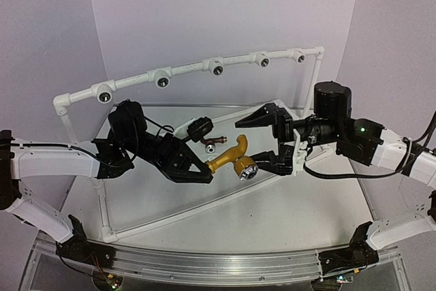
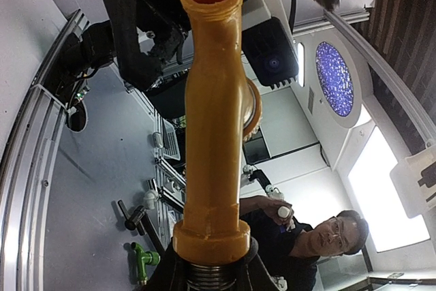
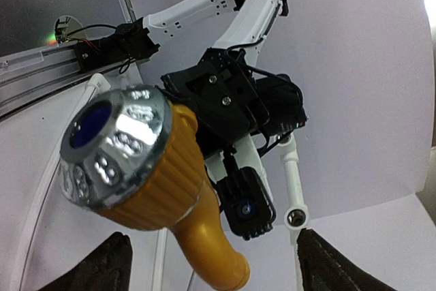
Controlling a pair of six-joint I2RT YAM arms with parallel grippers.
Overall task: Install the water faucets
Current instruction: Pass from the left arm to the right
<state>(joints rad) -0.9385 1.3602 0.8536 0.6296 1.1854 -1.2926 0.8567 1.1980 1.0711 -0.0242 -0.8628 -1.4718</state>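
Holding yellow faucet (image 1: 230, 157) clamped in left gripper (image 1: 204, 172), right gripper (image 1: 248, 144) spread apart near its silvery end; brown faucet (image 1: 213, 144) loose just beyond, neither installed.

White arm links (image 1: 48, 158), bulky black joints (image 1: 332, 100), black fingers (image 1: 255, 118), thin black cables (image 1: 327, 174), green light (image 1: 362, 127) on right arm (image 1: 395, 153)

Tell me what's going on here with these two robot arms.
The left tool is shut on the yellow faucet, holding it out between the two arms. The right tool is open, its fingers spread wide near the faucet's silvery end and not gripping it. The dark reddish-brown faucet lies on the table just behind. Neither faucet is fitted into a socket on the white pipe rail yet.
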